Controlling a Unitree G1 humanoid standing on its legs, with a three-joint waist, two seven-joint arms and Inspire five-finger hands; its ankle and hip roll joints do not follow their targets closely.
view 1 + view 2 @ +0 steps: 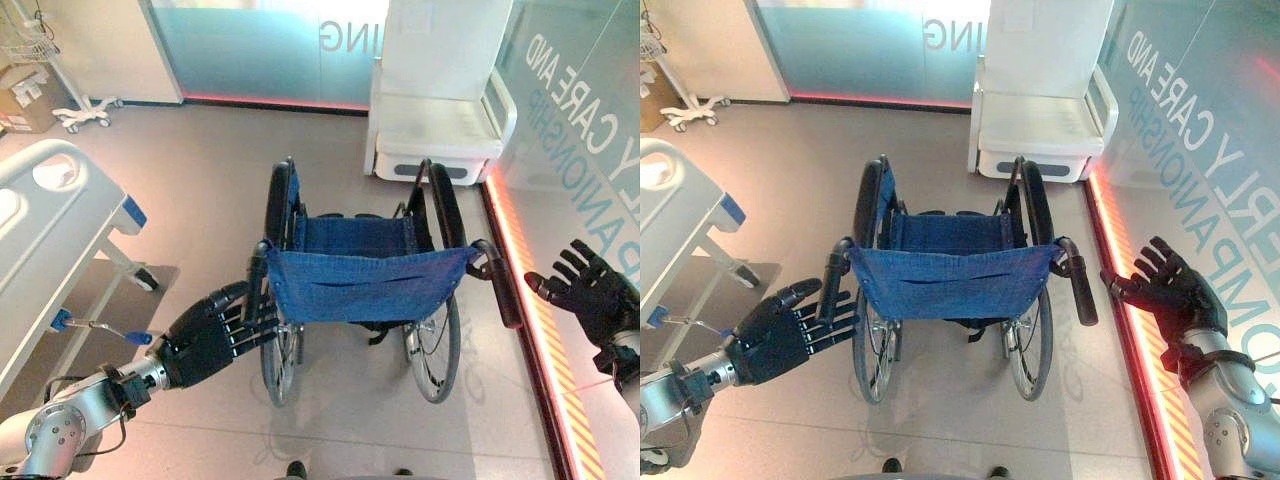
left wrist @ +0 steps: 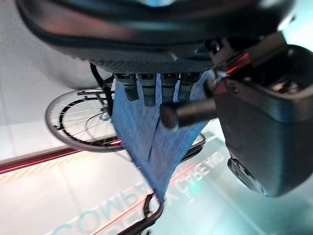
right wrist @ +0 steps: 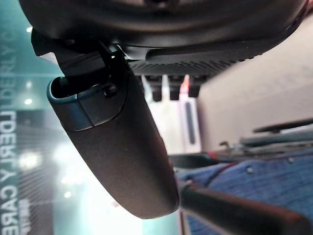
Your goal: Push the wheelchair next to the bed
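The bed (image 1: 45, 235) on your left is cut off at the picture's edge, so you see just one end and a side rail. The wheelchair (image 1: 365, 275) stands mid-floor, well apart from that bed, its blue back sling facing you. Beyond it a white chair (image 1: 440, 125) sits against the glass wall (image 1: 580, 120), and a rolling stand (image 1: 75, 110) is far left. A red floor strip (image 1: 535, 300) runs along the wall on the right. Your left hand (image 1: 205, 340) is at the left push handle (image 1: 258, 275), fingers straight and not wrapped around it. Your right hand (image 1: 1165, 290) is spread open just beside the right push handle (image 1: 1080, 285), apart from it.
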